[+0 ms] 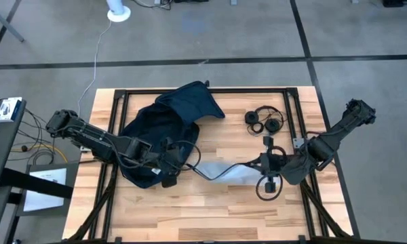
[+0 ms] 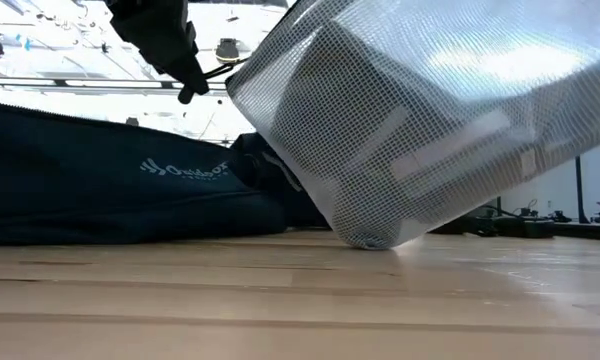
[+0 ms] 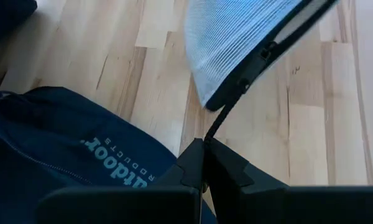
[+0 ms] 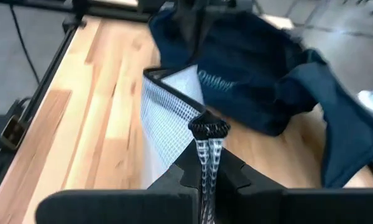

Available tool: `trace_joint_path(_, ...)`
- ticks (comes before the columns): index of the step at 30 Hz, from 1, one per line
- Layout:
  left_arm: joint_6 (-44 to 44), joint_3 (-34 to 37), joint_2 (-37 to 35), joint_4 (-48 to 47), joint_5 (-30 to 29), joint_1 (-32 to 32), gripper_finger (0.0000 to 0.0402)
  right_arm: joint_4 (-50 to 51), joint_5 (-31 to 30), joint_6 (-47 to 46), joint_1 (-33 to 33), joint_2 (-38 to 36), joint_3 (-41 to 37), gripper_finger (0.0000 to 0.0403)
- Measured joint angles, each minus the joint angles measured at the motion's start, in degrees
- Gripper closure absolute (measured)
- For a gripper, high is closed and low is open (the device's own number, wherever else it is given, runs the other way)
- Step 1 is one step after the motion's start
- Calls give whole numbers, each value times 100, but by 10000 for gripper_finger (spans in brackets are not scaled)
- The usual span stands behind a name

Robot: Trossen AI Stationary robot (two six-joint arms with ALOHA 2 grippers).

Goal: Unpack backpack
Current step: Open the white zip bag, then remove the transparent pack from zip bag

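**Item: mesh pouch held between two arms, backpack alongside**

Large soft dark navy fabric backpack [image 1: 164, 130]: slumped on the left half of the pale wooden slatted table [image 1: 210, 217], flap toward the far edge; white lettering partly cut off in the wrist views.

Clear white mesh zip pouch [image 1: 225, 171]: stretched between both arms at table centre, one corner touching the wood in the low view; contents blurred, possibly a pale box.

Left gripper [image 3: 203, 163]: fingers closed on the pouch's thin black zip pull, just beside the backpack.

Right gripper [image 4: 206, 163]: fingers closed on the pouch's gathered mesh edge.

Black headphones and cable [image 1: 264, 120]: far right, apart from the pouch.

Near table edge: open wood.
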State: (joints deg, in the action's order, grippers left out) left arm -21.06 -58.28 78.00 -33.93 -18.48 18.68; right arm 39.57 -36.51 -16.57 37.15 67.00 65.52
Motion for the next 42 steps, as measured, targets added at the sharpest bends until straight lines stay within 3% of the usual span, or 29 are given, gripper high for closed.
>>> trace_joint_path(14, -513, 0, 0, 122, -92, -227, 394, 419, 341, -549, -2, 2, 0, 403)
trace_joint_path(29, -1144, 0, 0, -337, -409, -229, 220, 429, 341, -593, -4, 4, 0, 403)
trace_joint_path(39, -994, 0, -117, 20, -407, -96, 201, 456, 339, -611, -4, 4, 0, 403)
trace_joint_path(42, -1183, 0, -276, 45, -671, -101, 201, 502, 349, -681, -4, 4, 0, 403)
